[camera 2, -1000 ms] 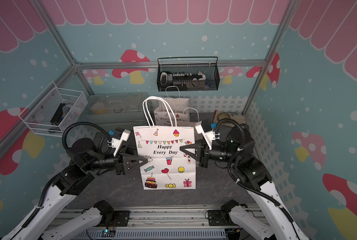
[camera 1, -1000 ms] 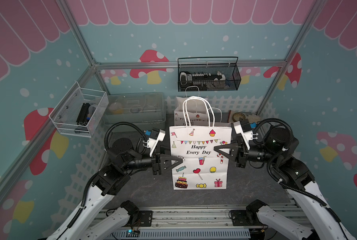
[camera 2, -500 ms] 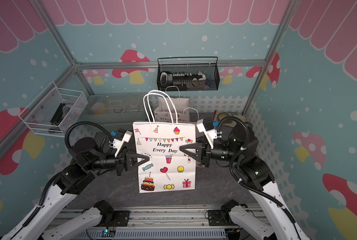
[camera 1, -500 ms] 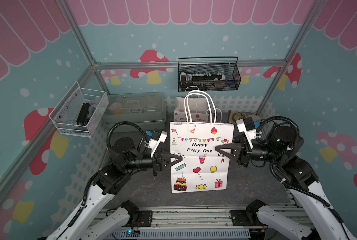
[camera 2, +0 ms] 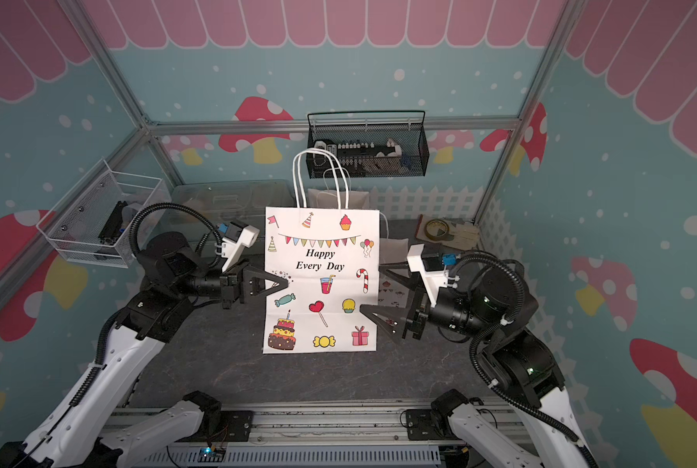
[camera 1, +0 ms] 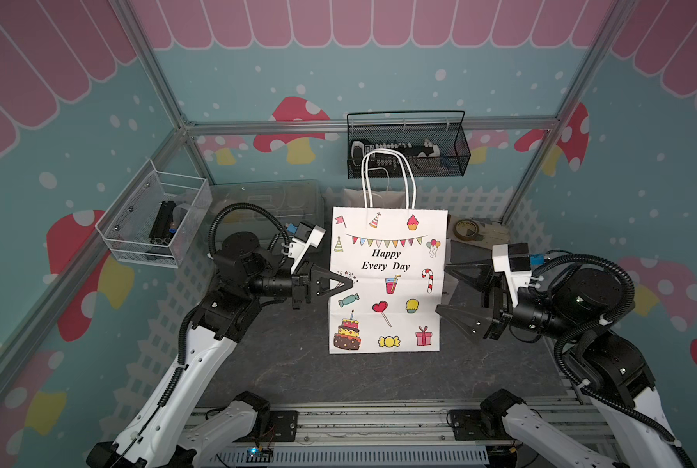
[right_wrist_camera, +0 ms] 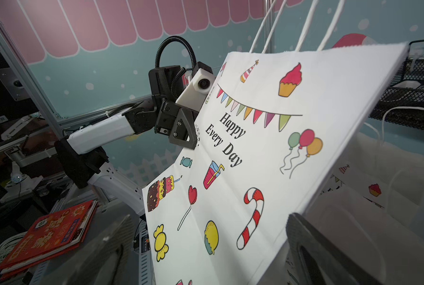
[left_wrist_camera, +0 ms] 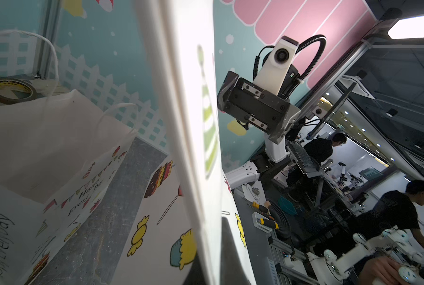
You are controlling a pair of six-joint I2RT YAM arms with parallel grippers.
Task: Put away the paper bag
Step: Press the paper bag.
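So the paper bag (camera 1: pixel 387 283) is upright, dead centre in both top views, printed side facing the camera, over the dark surface (camera 1: pixel 298 372). The left tool (camera 1: pixel 348 283) is pressed together on the bag's left edge about halfway up, pinching the paper. The right tool (camera 1: pixel 442 288) is spread wide right at the bag's right edge, clamping nothing. A second bag (camera 1: pixel 352 198) sits behind, just above centre.

Both top views look down from above and in front of the bag (camera 1: pixel 387 283), taking it in whole. Each wrist view sits close beside it, facing across; both share its printed face.
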